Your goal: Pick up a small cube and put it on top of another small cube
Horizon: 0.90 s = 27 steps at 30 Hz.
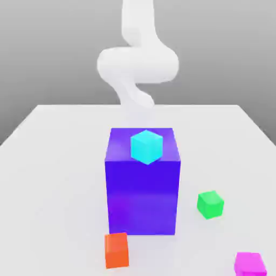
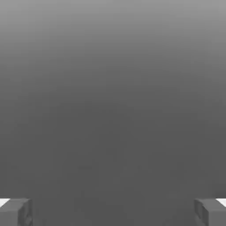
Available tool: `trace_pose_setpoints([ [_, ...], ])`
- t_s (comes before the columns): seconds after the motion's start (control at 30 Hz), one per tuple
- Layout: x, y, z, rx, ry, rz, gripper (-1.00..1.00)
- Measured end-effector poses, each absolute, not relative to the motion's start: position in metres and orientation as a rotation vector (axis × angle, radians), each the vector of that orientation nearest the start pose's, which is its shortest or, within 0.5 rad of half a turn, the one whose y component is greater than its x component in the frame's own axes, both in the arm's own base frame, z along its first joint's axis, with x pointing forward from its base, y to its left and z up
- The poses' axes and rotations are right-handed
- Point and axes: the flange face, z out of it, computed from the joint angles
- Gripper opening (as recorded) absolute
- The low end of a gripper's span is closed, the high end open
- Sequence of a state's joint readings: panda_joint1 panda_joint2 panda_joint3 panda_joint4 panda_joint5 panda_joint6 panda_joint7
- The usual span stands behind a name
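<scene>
Magenta colouring is marking out the small cube (image 1: 250, 264), which is sitting on the desk (image 1: 54, 161) at the exterior view's lower right corner, partly cut by the frame edge, with nothing touching it. It is lying free on open surface, so a straight descent from above is looking possible. Near it, toward the middle, a green cube (image 1: 210, 204) is resting on the desk just beside the big purple-blue block (image 1: 143, 188); an orange cube (image 1: 116, 250) is standing at the block's front lower corner on the exterior view's left. A cyan cube (image 1: 146, 146) is perching on top of the big block, raised above everything else, which is probably making it a harder landing spot than a cube lying on the desk.

Behind the block, the white arm (image 1: 137, 62) is rising, well apart from the magenta cube, so the pick is not yet begun. In the hand view the fingers (image 2: 17, 212) are standing spread wide at opposite edges, gripping nothing, with plain grey between them; that spread is suiting an approach to a small cube.
</scene>
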<state>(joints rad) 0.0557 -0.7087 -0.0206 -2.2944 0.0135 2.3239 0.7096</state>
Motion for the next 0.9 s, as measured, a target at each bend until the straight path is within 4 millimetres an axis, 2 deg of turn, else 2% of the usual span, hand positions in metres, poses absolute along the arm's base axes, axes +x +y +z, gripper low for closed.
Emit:
trace_pose_setpoints([
  [0.1,0.417,0.028,0.645,-2.646,0.722,-0.860,0.00],
  [0.23,0.458,0.057,0.591,-2.765,0.487,-0.739,0.00],
  [0.47,0.506,0.115,0.482,-2.914,0.048,-0.527,0.00],
  [0.67,0.519,0.175,0.380,-2.975,-0.374,-0.341,0.00],
  [0.8,0.518,0.199,0.309,-2.989,-0.632,-0.217,0.00],
  [0.9,0.510,0.216,0.256,-2.980,-0.838,-0.121,0.00],
])
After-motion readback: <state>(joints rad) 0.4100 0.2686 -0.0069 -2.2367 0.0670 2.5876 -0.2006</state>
